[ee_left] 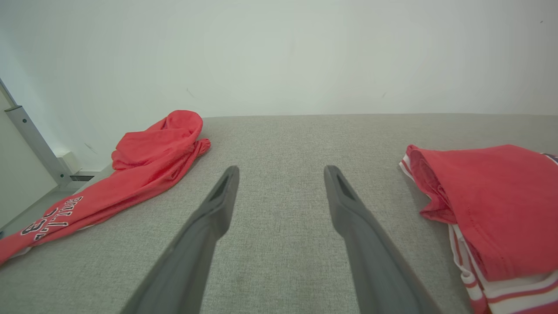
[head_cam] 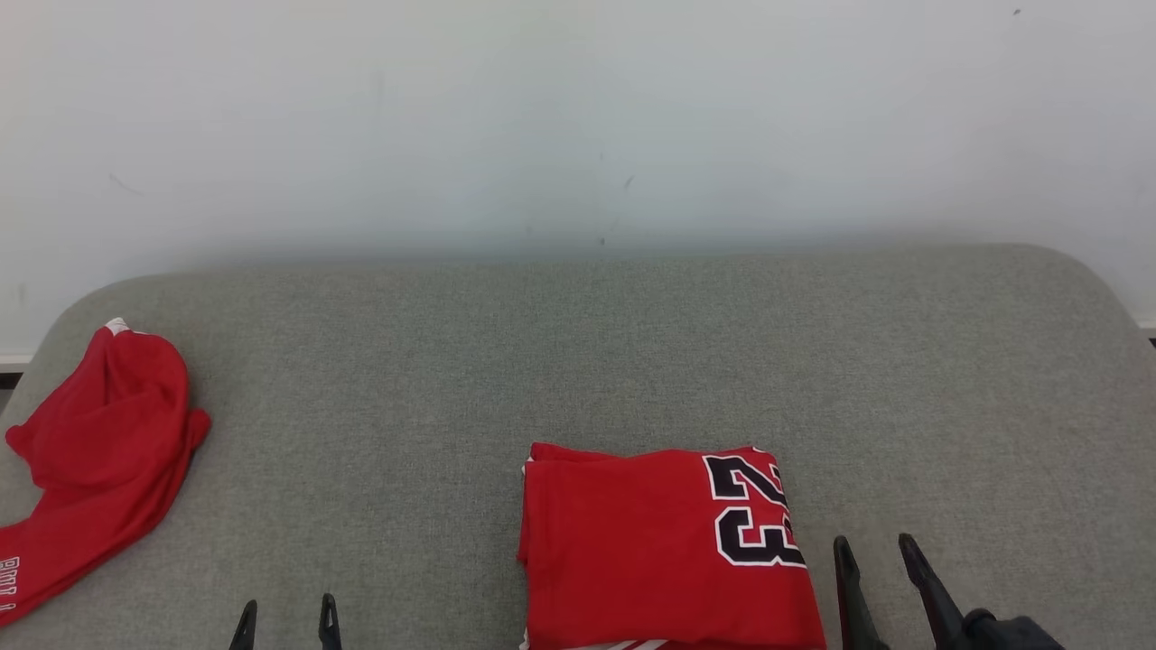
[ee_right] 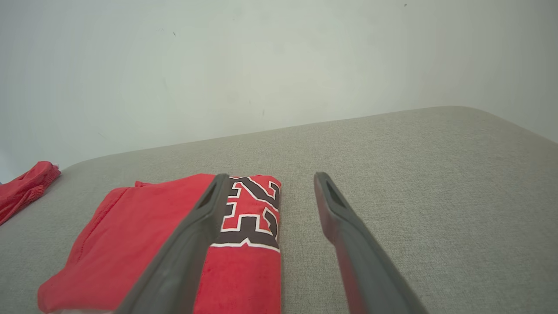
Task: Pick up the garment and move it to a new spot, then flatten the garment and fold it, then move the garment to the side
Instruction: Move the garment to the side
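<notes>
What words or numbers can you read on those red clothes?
"23": big black digits with white edges, lying sideways on the folded red garment.
"BULL": white letters with black edges on the crumpled red garment; the end of the word is lost in a crease.
Under "BULL" there are large digits, but they are partly folded and too unclear to read.
</notes>
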### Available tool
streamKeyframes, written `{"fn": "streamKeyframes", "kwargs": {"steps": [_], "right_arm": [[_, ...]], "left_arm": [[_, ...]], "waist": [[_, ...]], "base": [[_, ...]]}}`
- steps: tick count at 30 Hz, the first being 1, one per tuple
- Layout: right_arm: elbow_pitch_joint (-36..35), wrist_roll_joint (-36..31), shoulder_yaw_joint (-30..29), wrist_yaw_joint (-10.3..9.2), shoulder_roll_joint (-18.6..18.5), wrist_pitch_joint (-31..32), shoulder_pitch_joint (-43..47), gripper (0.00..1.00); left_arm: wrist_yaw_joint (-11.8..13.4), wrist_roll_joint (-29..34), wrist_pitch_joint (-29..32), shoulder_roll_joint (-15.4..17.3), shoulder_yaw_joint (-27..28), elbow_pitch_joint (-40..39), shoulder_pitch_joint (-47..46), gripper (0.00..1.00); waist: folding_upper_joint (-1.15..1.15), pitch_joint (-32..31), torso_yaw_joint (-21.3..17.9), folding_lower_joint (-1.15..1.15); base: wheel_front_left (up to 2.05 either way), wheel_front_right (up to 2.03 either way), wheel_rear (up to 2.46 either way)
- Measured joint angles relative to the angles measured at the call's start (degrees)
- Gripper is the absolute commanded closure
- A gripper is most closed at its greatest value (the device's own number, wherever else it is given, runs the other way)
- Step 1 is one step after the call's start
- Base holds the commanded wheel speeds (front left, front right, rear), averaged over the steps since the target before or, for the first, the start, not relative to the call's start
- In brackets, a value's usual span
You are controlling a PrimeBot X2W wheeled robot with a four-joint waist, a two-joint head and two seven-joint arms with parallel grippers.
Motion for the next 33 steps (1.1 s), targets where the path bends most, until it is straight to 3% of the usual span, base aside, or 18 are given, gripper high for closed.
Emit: {"fn": "streamKeyframes", "kwargs": {"steps": [4,12,19,28,29,30,31,33], "right_arm": [[2.24,0.07,0.77,0.00,-0.76,0.00,-3.98,0.00],[15.96,0.38,2.86,0.00,-3.44,-0.01,-14.50,0.00],[31.06,0.73,3.52,0.00,-3.96,0.01,-20.41,0.00],[41.95,2.14,6.06,0.00,-3.22,-0.10,-25.13,0.00],[42.97,2.74,6.60,0.00,-3.08,-0.12,-25.77,0.12],[44.02,3.54,7.11,0.00,-2.97,-0.18,-26.37,0.63],[44.02,3.54,7.11,0.00,-2.97,-0.18,-26.37,1.00],[45.24,4.95,8.54,0.00,-2.79,-0.31,-27.55,1.00]], "left_arm": [[0.01,-0.13,0.00,0.00,-0.22,0.01,-0.09,0.00],[-0.10,-0.29,0.00,0.00,-1.11,0.45,-0.79,0.00],[-0.10,-0.35,0.00,-0.01,-1.81,0.83,-1.09,0.00],[0.00,-0.74,0.00,0.00,-1.45,0.88,-2.22,0.00],[-0.01,-0.73,0.00,0.00,-1.44,0.92,-2.39,0.00],[-0.01,-0.73,0.00,0.00,-1.44,0.96,-2.58,0.00],[-0.01,-0.73,0.00,0.00,-1.44,0.96,-2.58,0.00],[-0.04,-0.73,0.00,-0.01,-1.64,0.98,-3.41,0.00]], "waist": [[0.00,0.41,0.08,0.00],[0.00,1.52,1.53,0.00],[0.00,3.01,3.48,0.01],[0.00,5.30,4.30,0.01],[0.00,5.44,4.26,0.01],[0.00,5.56,4.22,0.01],[0.00,5.56,4.22,0.01],[0.00,5.79,4.25,0.01]], "base": [[0.00,0.00,0.00],[0.00,0.00,0.00],[0.00,0.00,0.00],[0.00,0.00,0.00],[0.00,0.00,0.00],[0.00,0.00,0.00],[0.00,0.00,0.00],[0.00,0.00,0.00]]}}
